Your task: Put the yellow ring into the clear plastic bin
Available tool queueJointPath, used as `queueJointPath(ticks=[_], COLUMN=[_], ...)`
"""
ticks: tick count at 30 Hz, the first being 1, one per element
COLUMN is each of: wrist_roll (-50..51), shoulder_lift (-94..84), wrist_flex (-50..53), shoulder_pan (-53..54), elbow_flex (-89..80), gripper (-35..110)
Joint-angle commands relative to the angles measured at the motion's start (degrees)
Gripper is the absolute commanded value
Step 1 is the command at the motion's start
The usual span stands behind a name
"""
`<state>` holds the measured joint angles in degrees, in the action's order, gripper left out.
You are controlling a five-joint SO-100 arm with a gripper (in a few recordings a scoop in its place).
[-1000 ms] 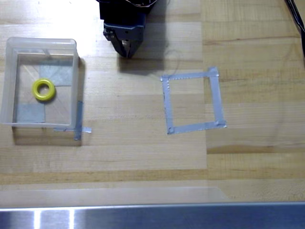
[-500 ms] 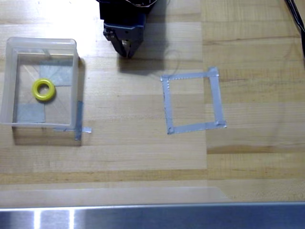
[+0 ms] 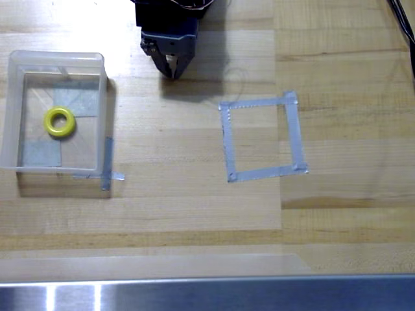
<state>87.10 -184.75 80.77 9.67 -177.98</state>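
Observation:
The yellow ring (image 3: 59, 122) lies flat on the bottom of the clear plastic bin (image 3: 13, 110) at the left of the overhead view, with grey tape patches showing through the floor around it. My gripper (image 3: 172, 70) hangs at the top of the picture, well to the right of the bin and above the wooden table. Its dark fingers come together to a narrow tip with nothing between them.
A square outline of grey tape (image 3: 261, 137) is stuck to the wooden table right of centre. More tape strips (image 3: 107, 168) lie at the bin's lower right corner. A metal rail (image 3: 207, 293) runs along the bottom edge. A dark cable (image 3: 403, 19) crosses the top right corner.

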Motion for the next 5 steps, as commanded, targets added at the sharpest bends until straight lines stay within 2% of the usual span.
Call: queueJointPath(ticks=[1,5], wrist_roll=[0.3,0.3], shoulder_lift=[-0.4,-0.4], wrist_flex=[2.1,2.1], shoulder_pan=[0.4,0.4], elbow_flex=[0.6,0.6], gripper=[1,1])
